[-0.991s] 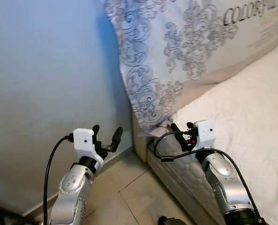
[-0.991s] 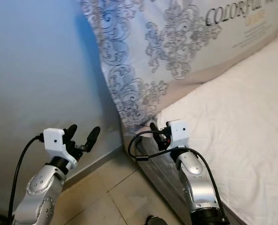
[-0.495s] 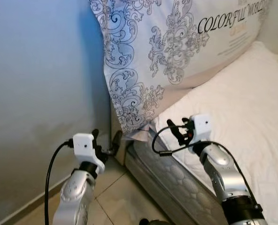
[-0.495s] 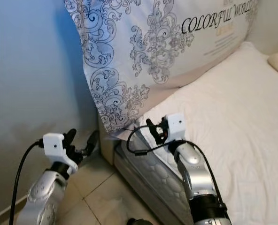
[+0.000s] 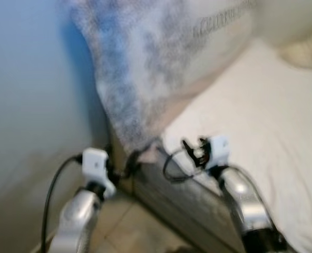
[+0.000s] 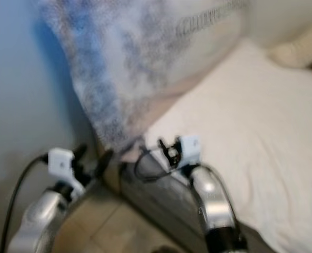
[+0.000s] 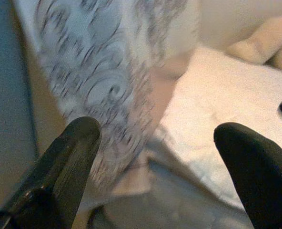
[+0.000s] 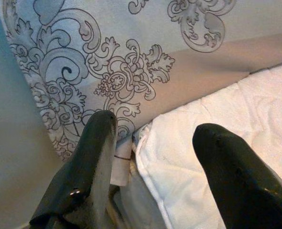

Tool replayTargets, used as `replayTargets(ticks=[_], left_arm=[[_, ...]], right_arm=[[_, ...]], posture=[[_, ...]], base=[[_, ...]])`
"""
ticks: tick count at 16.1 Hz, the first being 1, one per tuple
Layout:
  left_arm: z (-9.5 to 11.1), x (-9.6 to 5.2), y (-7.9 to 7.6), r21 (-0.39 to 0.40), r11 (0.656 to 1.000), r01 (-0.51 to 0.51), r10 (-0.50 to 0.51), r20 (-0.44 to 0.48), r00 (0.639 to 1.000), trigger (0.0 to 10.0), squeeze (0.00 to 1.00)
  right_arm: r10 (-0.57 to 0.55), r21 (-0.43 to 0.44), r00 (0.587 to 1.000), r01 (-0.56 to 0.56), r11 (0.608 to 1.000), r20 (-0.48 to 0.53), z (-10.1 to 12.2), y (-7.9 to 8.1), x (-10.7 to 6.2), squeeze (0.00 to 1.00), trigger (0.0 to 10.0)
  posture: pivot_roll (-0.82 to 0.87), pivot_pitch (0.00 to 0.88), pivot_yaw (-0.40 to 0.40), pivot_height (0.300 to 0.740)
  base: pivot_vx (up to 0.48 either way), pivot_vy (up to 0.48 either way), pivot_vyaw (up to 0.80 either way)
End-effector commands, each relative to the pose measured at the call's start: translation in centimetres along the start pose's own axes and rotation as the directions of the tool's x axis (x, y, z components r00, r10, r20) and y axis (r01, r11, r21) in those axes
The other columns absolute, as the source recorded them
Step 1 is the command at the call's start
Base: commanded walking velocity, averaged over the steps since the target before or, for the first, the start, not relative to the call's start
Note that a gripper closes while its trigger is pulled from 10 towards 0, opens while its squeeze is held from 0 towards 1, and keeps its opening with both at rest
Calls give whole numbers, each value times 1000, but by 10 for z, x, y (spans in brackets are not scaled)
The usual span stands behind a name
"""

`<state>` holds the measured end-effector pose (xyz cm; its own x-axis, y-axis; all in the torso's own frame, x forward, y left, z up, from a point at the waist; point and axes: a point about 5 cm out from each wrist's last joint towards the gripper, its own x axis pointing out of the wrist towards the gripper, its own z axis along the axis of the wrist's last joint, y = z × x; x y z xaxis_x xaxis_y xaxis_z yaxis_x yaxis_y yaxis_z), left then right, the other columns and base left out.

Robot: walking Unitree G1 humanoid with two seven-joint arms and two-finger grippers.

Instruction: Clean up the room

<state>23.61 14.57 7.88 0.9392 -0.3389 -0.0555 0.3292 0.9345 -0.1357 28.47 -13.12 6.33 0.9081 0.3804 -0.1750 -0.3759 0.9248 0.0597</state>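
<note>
We take the bed corner as our landmark; nearest to us our left gripper [image 5: 122, 164] hangs just off that corner on the wall side, over the tiled floor [image 5: 140, 232], its fingers [image 7: 74, 157] spread wide with nothing between them; our right gripper [image 5: 193, 150] sits above the corner's edge, over the white mattress cover [image 8: 217, 109], fingers likewise apart and empty. We judge both are raised and open because we are still moving along the bed; the big patterned cloth is a cover draped over the headboard right behind the corner, its lower tip hanging past the mattress edge; both open grippers are in front of it. The head views are smeared, so we cannot read the cover's print there; the right wrist view shows the scrollwork sharply, a beige band along the cover, and a small flap at its tip. The left wrist view adds a pale stuffed toy [image 7: 257, 45] farther up the bed, well beyond the corner.
</note>
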Motion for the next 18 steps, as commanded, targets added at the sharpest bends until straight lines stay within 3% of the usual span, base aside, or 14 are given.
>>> replayTargets(ticks=[1, 6, 9, 12, 13, 14, 15, 16, 17, 18], left_arm=[[3, 5, -9, -12, 998, 56, -56, 15, 998, 10000, 0], [4, 12, -13, -1, 992, 124, -124, 10, 992, 10000, 0], [3, 14, -1, 36, 998, 47, -47, 7, 999, 10000, 0], [3, 15, 1, 57, 998, 26, -26, -4, 1000, 10000, 0], [6, 15, 9, 42, 998, -40, 39, 33, 999, 10000, 1000], [8, 15, 13, 38, 996, -77, 75, 50, 996, 10000, 1000], [18, 4, 37, 9, 962, -274, 271, 131, 954, 10000, 1000], [20, 0, 39, 11, 955, -295, 290, 140, 947, 10000, 1000], [20, -2, 35, 74, 965, -251, 241, 116, 964, 10000, 1000], [19, -2, 34, 81, 967, -242, 233, 103, 967, 10000, 1000]], right_arm=[[-45, -29, 998, 46, 999, 33, 9, -11, -2, 0, 10000], [-118, 12, 990, 117, 993, 78, 13, -16, -7, 0, 10000], [-137, 34, 986, 134, 990, 96, 16, -18, -9, 0, 10000], [-176, 5, 981, 176, 984, 88, 15, -22, -8, 0, 10000], [-216, 15, 970, 216, 976, 108, 20, -27, -6, 0, 10000], [-234, 28, 964, 233, 972, 123, 23, -29, -6, 0, 10000], [-353, 48, 910, 351, 935, 217, 37, -46, -15, 1000, 10000], [-366, 37, 901, 368, 929, 232, 39, -49, -17, 1000, 10000], [-380, -20, 904, 391, 920, 197, 33, -57, -20, 1000, 10000], [-387, -61, 902, 405, 912, 191, 31, -59, -22, 1000, 10000]], posture=[[-35, 0, 5, 740], [-93, 0, 55, 740], [-101, 0, 64, 740], [-100, 0, 67, 740], [-101, 0, 71, 740], [-101, 0, 71, 740], [-108, 0, 77, 740], [-110, 0, 78, 740], [-106, 0, 76, 740], [-103, 0, 75, 740]], base=[[0, -480, -731], [0, -480, -721], [0, -109, -692], [0, 0, -450], [0, 0, 0], [0, 0, 0], [0, 0, 0], [0, 0, 0], [0, 0, 0], [0, 0, 0]])
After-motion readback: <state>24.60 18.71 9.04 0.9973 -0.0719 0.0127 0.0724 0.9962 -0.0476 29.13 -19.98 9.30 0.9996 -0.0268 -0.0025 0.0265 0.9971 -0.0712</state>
